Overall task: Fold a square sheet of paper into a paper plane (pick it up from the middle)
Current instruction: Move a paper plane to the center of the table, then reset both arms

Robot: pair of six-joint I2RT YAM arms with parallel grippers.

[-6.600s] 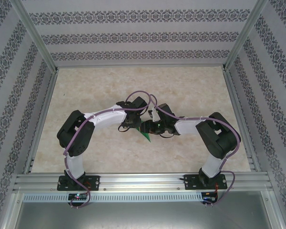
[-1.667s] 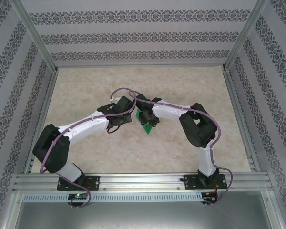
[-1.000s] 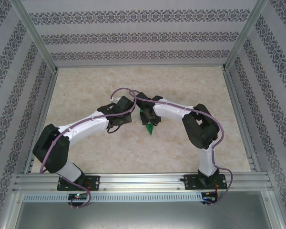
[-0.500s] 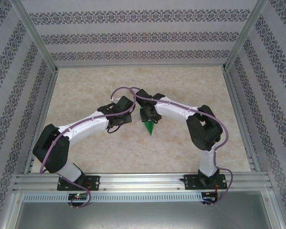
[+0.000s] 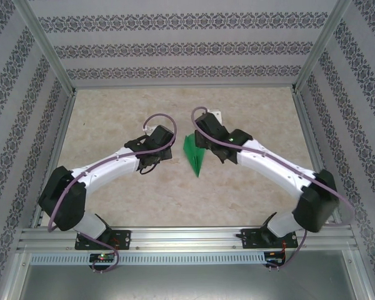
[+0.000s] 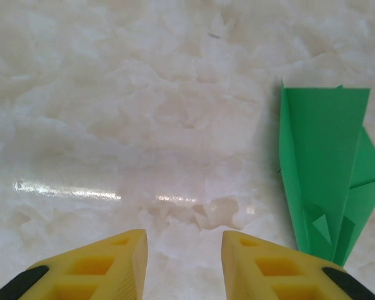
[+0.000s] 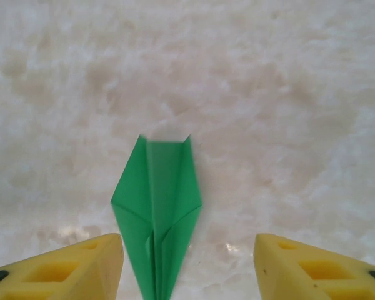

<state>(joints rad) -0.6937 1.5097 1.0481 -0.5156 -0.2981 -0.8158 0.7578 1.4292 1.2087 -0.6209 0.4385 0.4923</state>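
Observation:
The paper plane (image 5: 194, 156) is a bright green dart lying flat on the marble table, nose toward the near edge. My right gripper (image 5: 207, 132) hovers above its tail end, open and holding nothing. In the right wrist view the paper plane (image 7: 157, 206) lies below and between the spread yellow fingers (image 7: 69, 269) of the right gripper (image 7: 187, 272), closer to the left one. My left gripper (image 5: 153, 157) stands open just left of the plane. The left gripper (image 6: 184, 265) has bare table between its fingers, and the paper plane (image 6: 328, 181) sits off to its right.
The marble tabletop (image 5: 125, 112) is fenced by aluminium rails (image 5: 56, 156) and patterned walls on three sides. The arm bases sit on the near rail (image 5: 187, 240). Purple cables loop over both wrists.
The right gripper has let go of the plane and drawn back and up, its arm stretching out. The plane now lies spread flat on the table. The left arm has hardly moved.

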